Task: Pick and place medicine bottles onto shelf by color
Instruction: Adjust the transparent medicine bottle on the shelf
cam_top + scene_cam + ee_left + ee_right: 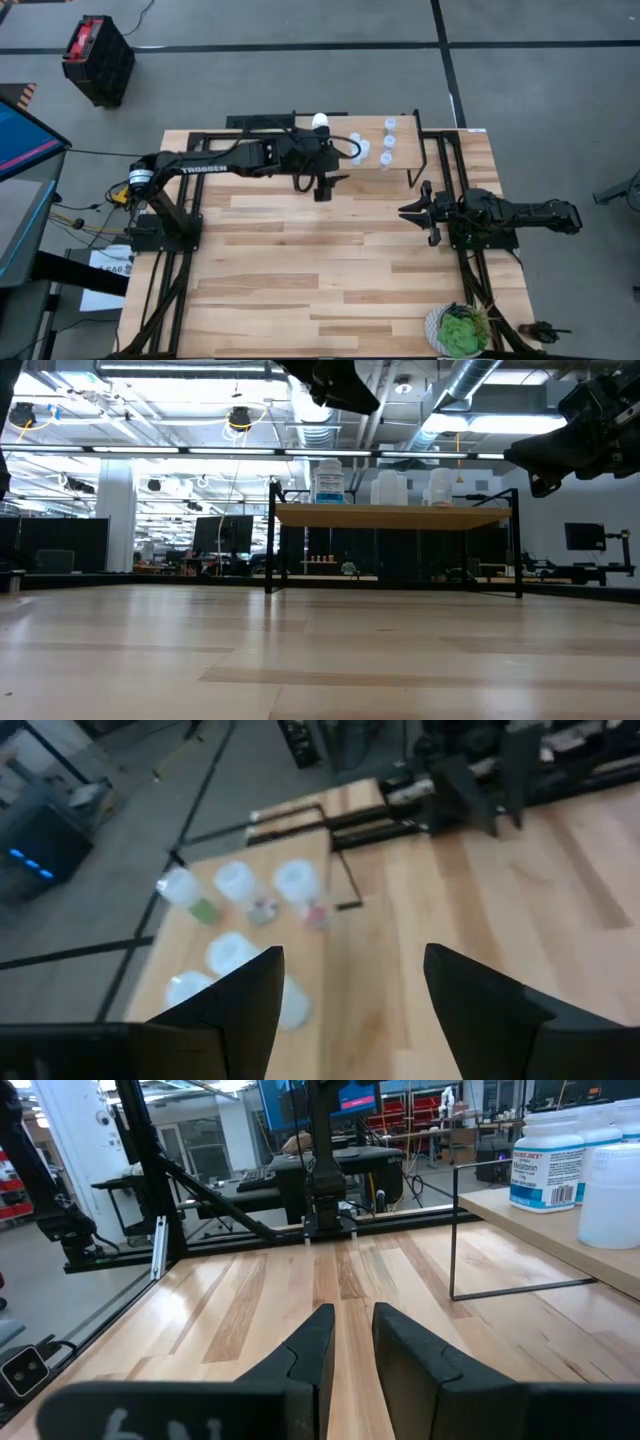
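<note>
White and pale medicine bottles point(372, 150) are standing on the shelf point(400, 175). My left jaws point(322, 188) are hanging wide apart, holding nothing, just beside it. My right jaws point(416, 213) are waiting, nearly closed and empty. Swinging carelessly could knock bottles over.

Workshop room around a wooden table

The table point(300, 290) is of pale wood planks and stands on a grey floor point(560, 100) crossed by dark lines. On the floor beyond the table's far left corner sits a black crate point(98, 60) with a red top, and a screen point(22, 140) glowing blue and pink shows at the left edge. A green potted plant point(462, 330) stands at the table's near right corner. Seen level across the table, the room has a ceiling of exposed pipes and ducts point(470, 385), long strip lights point(190, 450), a white pillar point(115, 510) and dark monitors point(222, 535) on benches.
</note>
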